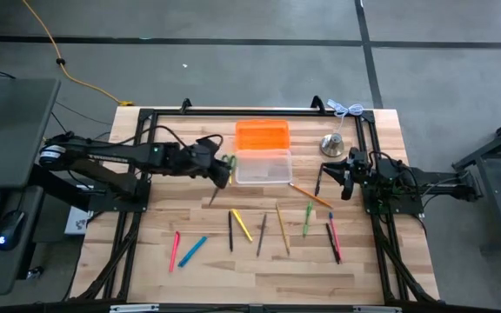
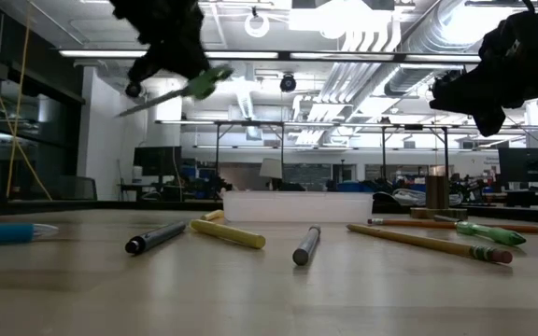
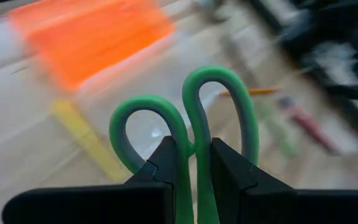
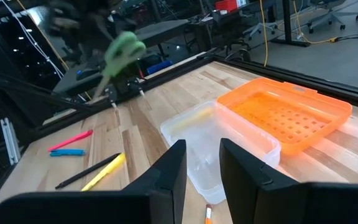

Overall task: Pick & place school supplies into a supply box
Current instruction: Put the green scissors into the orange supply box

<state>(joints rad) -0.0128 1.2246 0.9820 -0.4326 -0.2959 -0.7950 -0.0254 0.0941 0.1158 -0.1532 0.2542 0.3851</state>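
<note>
Scissors (image 3: 191, 124) aloft, bound for the box (image 1: 263, 167).

Left gripper (image 1: 220, 169) just beside box, fingers clamped on green handles, blades clear of the surface (image 1: 233, 261). Probably carrying; next calls for centring over box, then letting go. Right gripper (image 1: 348, 174) waiting on the box's far side, fingers slightly apart, empty. Low view shows height; left wrist view shows the grip.

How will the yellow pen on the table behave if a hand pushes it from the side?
The yellow pen looks round and thin, so it would probably roll across the flat wooden table. It seems stiff and light, likely sliding or spinning easily if pushed near one end.
</note>
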